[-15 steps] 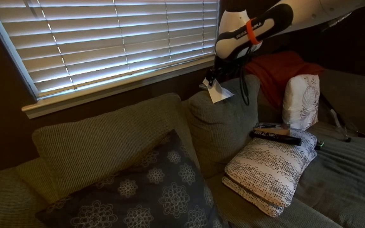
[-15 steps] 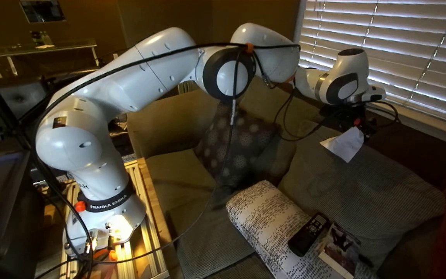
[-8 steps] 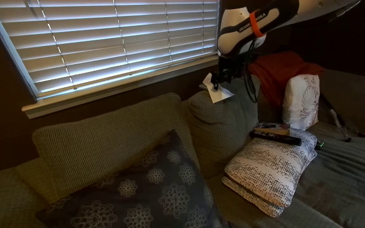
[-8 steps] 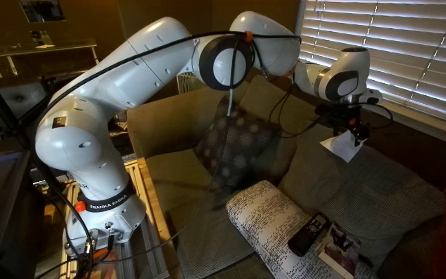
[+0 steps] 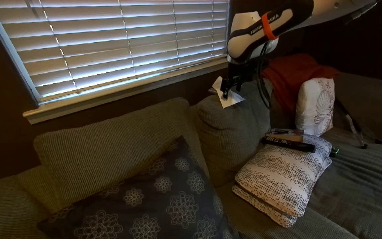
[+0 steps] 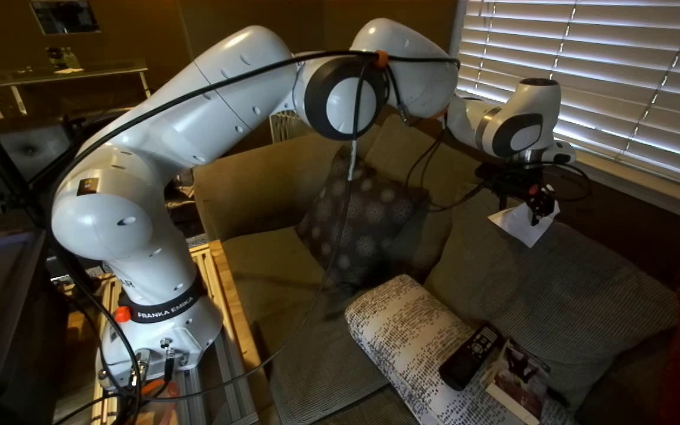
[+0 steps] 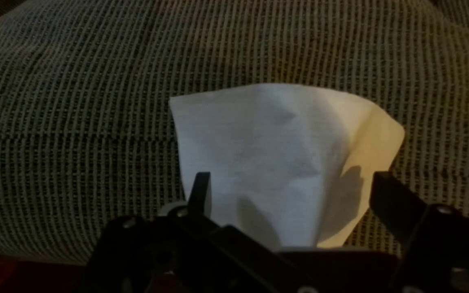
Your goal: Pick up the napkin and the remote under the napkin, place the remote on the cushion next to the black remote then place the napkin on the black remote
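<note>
Pincer (image 7: 291, 179) lower, over creased paper napkin (image 7: 255, 134)

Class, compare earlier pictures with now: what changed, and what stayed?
The open black gripper moved right and down in an exterior view; the bright glow on the white robot base vanished. Nothing was visibly grasped or released. The thin white paper napkin, slim black remote and cream-white speckled rectangular cushion stayed put.

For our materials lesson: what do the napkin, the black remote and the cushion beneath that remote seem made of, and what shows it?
The napkin: matte paper, perhaps thin cloth; thin edge, soft creases.
The black remote: probably hard plastic, fairly dull; straight-sided body with buttons.
The cushion: likely matte fabric, fibre unclear; plump, softly rounded edges.
</note>
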Robot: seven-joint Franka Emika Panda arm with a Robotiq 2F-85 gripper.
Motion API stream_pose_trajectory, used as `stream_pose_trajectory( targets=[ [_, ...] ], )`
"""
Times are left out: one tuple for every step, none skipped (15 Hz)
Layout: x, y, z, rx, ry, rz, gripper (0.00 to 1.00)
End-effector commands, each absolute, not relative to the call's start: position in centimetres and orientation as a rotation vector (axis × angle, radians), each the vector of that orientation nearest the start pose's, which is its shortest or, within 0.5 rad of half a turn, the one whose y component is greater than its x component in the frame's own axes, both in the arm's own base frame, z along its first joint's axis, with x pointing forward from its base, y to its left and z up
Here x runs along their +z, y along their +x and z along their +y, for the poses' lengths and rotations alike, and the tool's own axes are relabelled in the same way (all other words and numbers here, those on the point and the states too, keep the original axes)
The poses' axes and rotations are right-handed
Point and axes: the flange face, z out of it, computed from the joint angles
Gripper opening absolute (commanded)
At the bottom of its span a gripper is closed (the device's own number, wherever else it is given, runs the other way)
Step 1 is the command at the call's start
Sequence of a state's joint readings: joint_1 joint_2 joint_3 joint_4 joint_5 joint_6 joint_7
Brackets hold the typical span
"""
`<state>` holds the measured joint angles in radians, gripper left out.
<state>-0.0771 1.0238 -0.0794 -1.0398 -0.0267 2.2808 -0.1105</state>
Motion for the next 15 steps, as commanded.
stream_pose_trajectory(
  targets=[
    [23.6, 79.3, -10.6, -0.367, -3.223, -0.093, 1.00],
    [23.6, 79.3, -10.7, -0.376, -3.226, -0.105, 1.00],
    [23.5, 79.4, -10.8, -0.382, -3.226, -0.119, 1.00],
    [23.5, 79.5, -11.0, -0.394, -3.225, -0.129, 1.00],
    [23.4, 79.6, -11.0, -0.403, -3.220, -0.141, 1.00],
    [23.3, 79.7, -11.0, -0.414, -3.215, -0.153, 1.00],
    [23.2, 79.7, -11.1, -0.423, -3.213, -0.158, 1.00],
    [23.0, 79.8, -11.0, -0.429, -3.210, -0.164, 1.00],
    [22.8, 79.8, -11.0, -0.430, -3.209, -0.168, 1.00],
    [22.6, 79.8, -10.9, -0.433, -3.203, -0.178, 1.00],
    [22.3, 79.9, -10.8, -0.436, -3.202, -0.181, 1.00],
    [22.1, 79.9, -10.7, -0.441, -3.199, -0.188, 1.00],
    [22.0, 80.0, -10.7, -0.454, -3.196, -0.198, 1.00],
    [21.9, 80.1, -10.6, -0.468, -3.192, -0.204, 0.97],
    [21.9, 80.2, -10.5, -0.490, -3.186, -0.214, 0.96]
  ],
)
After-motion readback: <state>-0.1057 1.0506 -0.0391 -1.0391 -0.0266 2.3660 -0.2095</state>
